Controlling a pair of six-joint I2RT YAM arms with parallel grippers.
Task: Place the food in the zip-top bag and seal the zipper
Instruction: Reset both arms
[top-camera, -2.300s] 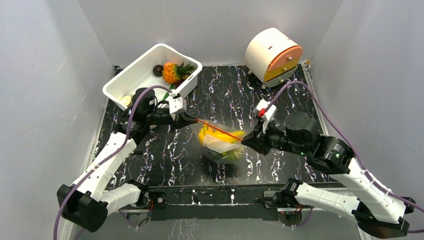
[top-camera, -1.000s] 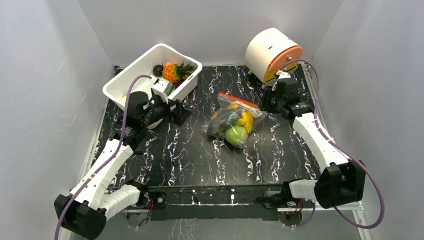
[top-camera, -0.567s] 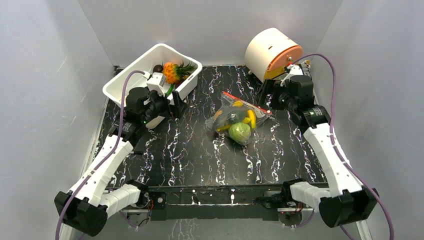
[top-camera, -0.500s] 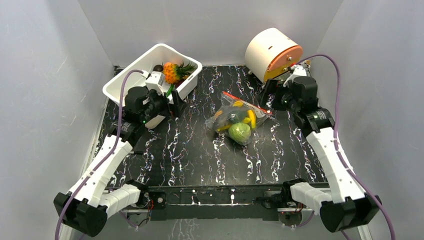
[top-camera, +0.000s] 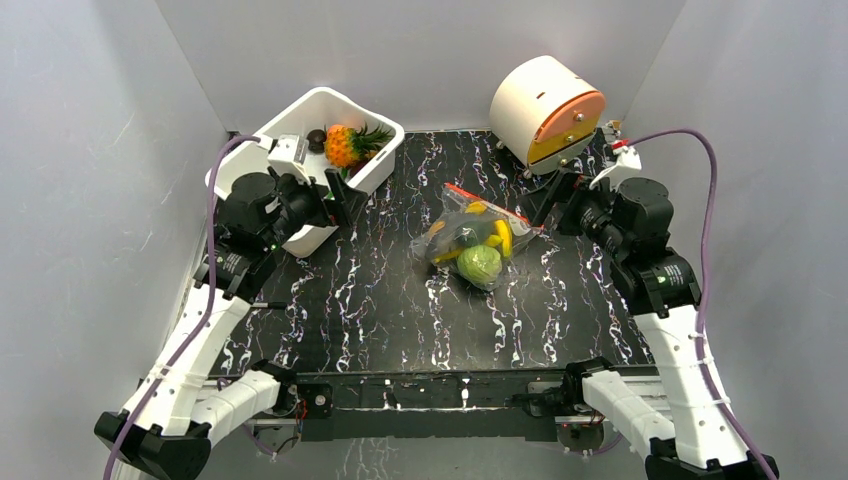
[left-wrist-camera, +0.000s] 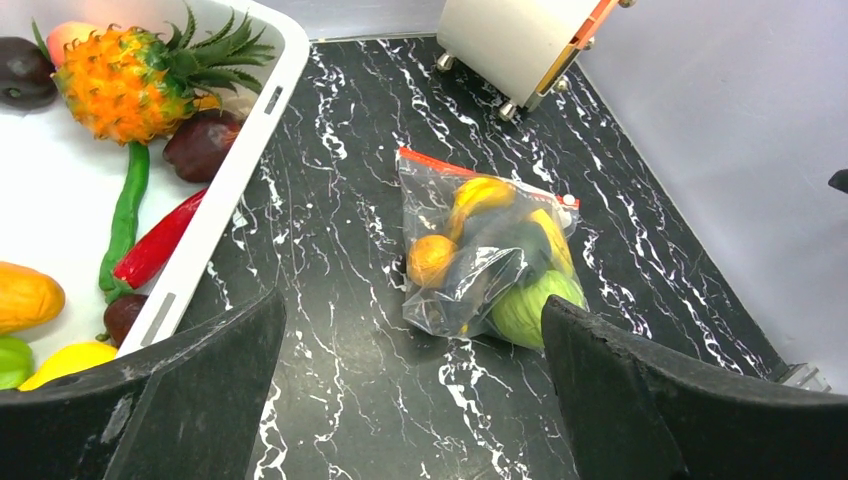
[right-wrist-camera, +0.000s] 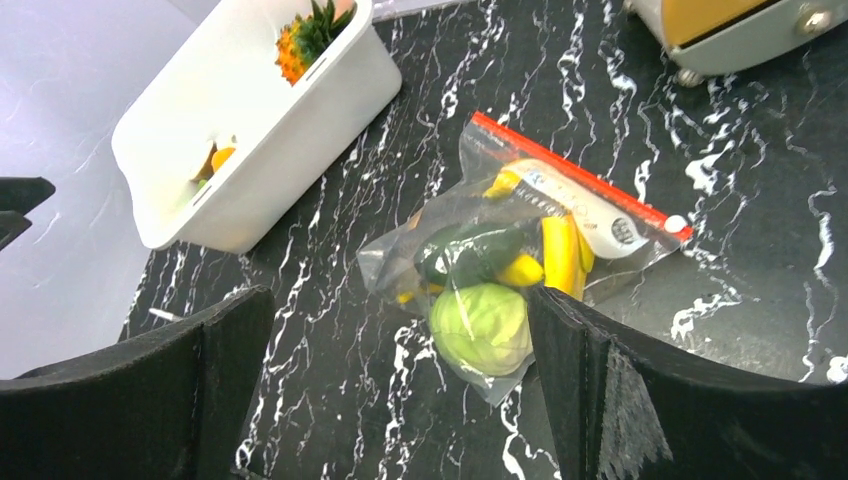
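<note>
- The zip-top bag (top-camera: 478, 240) lies flat at mid-table, free of both arms. Its mouth faces the far right corner and its bottom the near left.
- The zipper (right-wrist-camera: 580, 172) runs slantwise across the far edge; whether it is pressed shut along its whole length cannot be told.
- Food inside: a light-green round fruit (right-wrist-camera: 482, 328) at the bottom end, yellow bananas (right-wrist-camera: 560, 255), a dark-green piece (right-wrist-camera: 468, 250) and an orange piece (left-wrist-camera: 432, 258), partly blurred by crinkled plastic.
- The left gripper (top-camera: 338, 203) and right gripper (top-camera: 560, 200) flank the bag, apart from it, jaws spread wide and empty.
- A white tub (top-camera: 380, 160) holding a pineapple (top-camera: 345, 145) stands far left, partly hidden by the left arm.
- A round white-and-orange drum (top-camera: 545, 110) stands far right.
</note>
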